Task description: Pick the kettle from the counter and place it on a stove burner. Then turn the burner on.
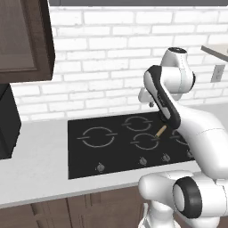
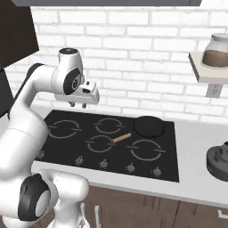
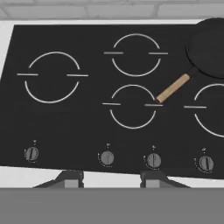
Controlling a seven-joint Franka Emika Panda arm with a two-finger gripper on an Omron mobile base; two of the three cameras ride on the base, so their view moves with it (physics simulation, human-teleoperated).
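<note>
Four burner rings, one pan, kettle off to the side

Four grey rings mark the black cooktop (image 2: 111,138) in front of you, with a row of small knobs (image 3: 107,158) along its near edge. In the hand view, the largest ring, the stove burner (image 3: 51,77), lies at ten o'clock on the glass and is bare. At two o'clock sits a flat black frying pan (image 3: 208,46); its wooden handle (image 3: 173,88) points down toward the middle ring and its tip just reaches that ring's edge.

Your gripper (image 2: 83,99) hangs above the left part of the cooktop, well apart from the glass. The fingers (image 3: 70,177) show as two dark tips at six o'clock in the hand view, spread apart and grasping nothing.

From the right base view, the kettle (image 2: 219,161) stands on the pale counter (image 2: 196,178) at three o'clock, well to the right of the cooktop and partly cut by the picture's edge. Above it, a jar (image 2: 216,50) with brown contents sits on a wall shelf (image 2: 205,71). White brick covers the wall behind.
</note>
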